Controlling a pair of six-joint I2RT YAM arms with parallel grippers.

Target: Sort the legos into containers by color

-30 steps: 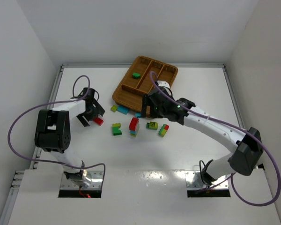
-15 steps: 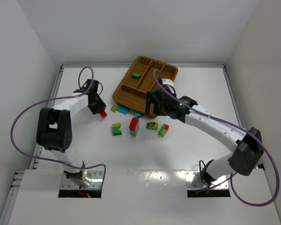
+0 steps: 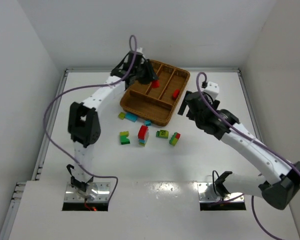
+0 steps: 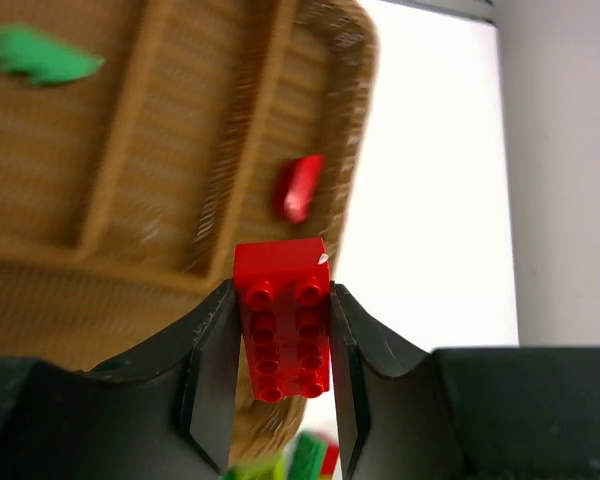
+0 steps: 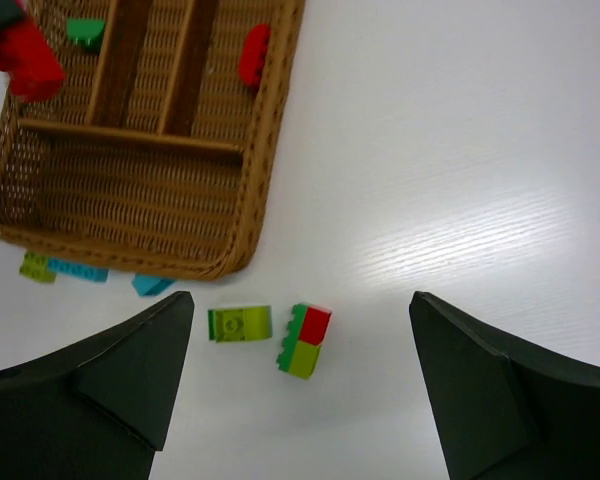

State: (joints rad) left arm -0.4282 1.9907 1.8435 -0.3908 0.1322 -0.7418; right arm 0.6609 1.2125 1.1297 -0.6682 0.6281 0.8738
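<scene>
Swung over tray (image 4: 100,200), left claw (image 4: 280,300) grips red lego (image 4: 281,345).

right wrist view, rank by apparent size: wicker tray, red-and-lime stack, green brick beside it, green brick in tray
1. wicker tray
2. red-and-lime stack
3. green brick beside it, only slightly smaller than the stack
4. green brick in tray, though it lies farther from the camera

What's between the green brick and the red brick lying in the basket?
Two dividers separate the green brick from the red brick, in the right wrist view.
</scene>
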